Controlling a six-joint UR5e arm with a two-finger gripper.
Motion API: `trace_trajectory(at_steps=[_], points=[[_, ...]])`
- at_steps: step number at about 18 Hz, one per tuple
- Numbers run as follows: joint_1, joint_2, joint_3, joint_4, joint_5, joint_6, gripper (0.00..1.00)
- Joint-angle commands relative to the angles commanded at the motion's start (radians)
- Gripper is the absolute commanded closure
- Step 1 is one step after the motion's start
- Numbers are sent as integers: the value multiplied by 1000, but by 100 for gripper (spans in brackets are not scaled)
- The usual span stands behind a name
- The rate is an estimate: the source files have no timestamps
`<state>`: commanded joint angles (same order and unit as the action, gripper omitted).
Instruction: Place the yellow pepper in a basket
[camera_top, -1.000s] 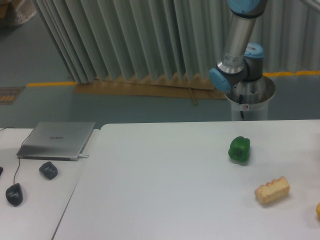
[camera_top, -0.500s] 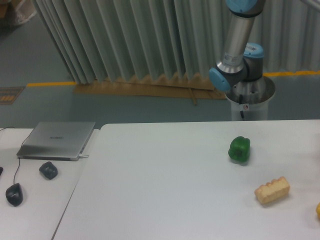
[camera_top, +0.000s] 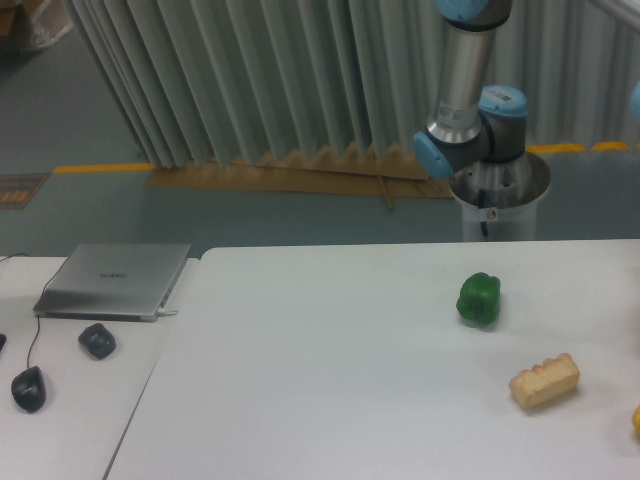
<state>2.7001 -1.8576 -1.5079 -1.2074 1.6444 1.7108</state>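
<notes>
The yellow pepper (camera_top: 636, 421) shows only as a small bright yellow sliver at the right edge of the white table (camera_top: 330, 380). No basket is in view. Only the arm's base and lower joints (camera_top: 470, 130) show, behind the table's far right edge. The gripper is out of view.
A green pepper (camera_top: 479, 298) sits on the table's right part. A tan ridged block (camera_top: 545, 380) lies nearer the front right. On the left table are a closed laptop (camera_top: 115, 279) and two dark mice (camera_top: 96, 340) (camera_top: 28, 387). A pleated curtain (camera_top: 250, 80) stands behind.
The arm's upper link and elbow joint have swung slightly to the left. The objects on the table have not moved.
</notes>
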Motion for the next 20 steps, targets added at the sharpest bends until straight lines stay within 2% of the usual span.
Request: trace_trajectory(at_steps=[3,5,12,15,20], points=[[-54,-20,-2,28,2,-100,0],[-83,-41,-3,57,8,-120,0],[-91,-80,8,88,8,-137,0],[-115,-112,9,147,8,-135,0],[-125,-127,28,192,8,-134,0]])
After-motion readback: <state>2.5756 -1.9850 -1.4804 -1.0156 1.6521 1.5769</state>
